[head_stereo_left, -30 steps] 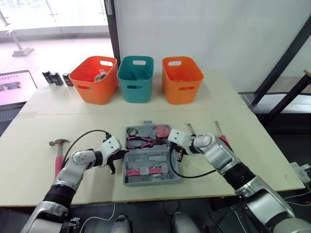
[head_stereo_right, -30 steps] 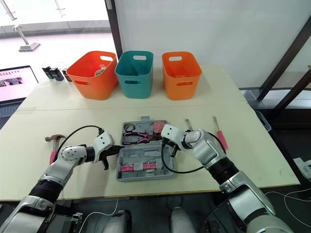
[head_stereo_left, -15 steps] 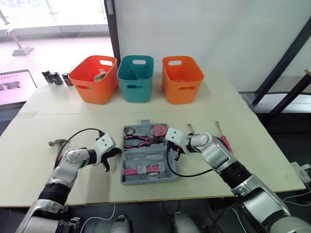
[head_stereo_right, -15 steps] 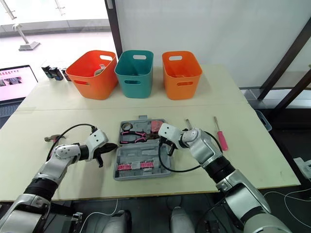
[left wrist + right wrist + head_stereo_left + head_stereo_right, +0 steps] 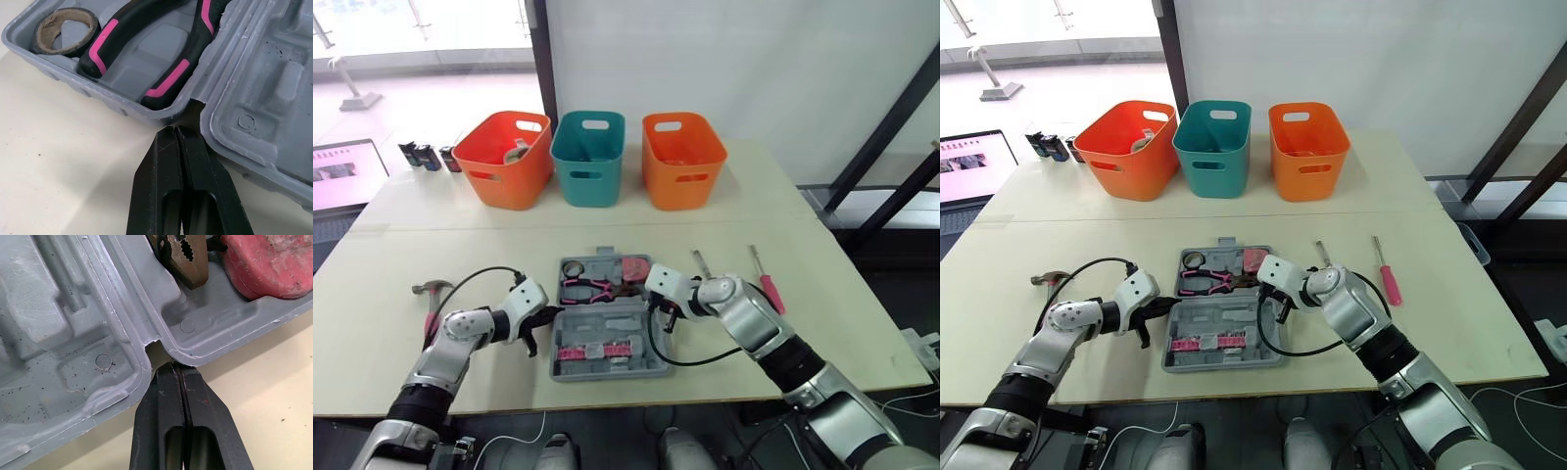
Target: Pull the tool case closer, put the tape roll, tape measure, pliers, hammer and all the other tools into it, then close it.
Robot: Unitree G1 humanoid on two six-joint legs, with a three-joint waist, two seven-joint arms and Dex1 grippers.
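One tool case (image 5: 604, 323), grey moulded plastic, lying open and flat on the desk (image 5: 705, 225) near the front edge, between the two arms; its far half is partly filled.

One tape roll (image 5: 573, 268), dark, seated in the far-left corner of the far half.

One pair of pliers (image 5: 590, 287), pink-and-black handles, lying across the far half just beside the tape roll, jaws toward the tape measure.

One tape measure (image 5: 634, 267), red, in the far-right corner of the far half.

One row of small pink parts (image 5: 592, 350) in the near half; too small to identify.

One hammer (image 5: 433, 288), pink handle, on the desk well left of the case, partly hidden by the left arm.

Two screwdrivers on the desk right of the case: a small one (image 5: 702, 262) near the case's far-right corner, and a pink-handled one (image 5: 769, 292) farther right, well apart from the case.

Left fingers (image 5: 159, 166): black, pressed together, holding nothing; tips at the hinge notch on the case's left edge, right against the rim.

Right fingers (image 5: 161, 401): black, pressed together, holding nothing; tips at the matching hinge notch on the right edge, close under the tape measure's corner.

Three baskets in a row at the back of the desk: orange (image 5: 504, 157), teal (image 5: 587, 155), orange (image 5: 682, 157); contents unclear.

Several small dark items (image 5: 421, 157) at the far-left corner of the desk, beside the left orange basket.
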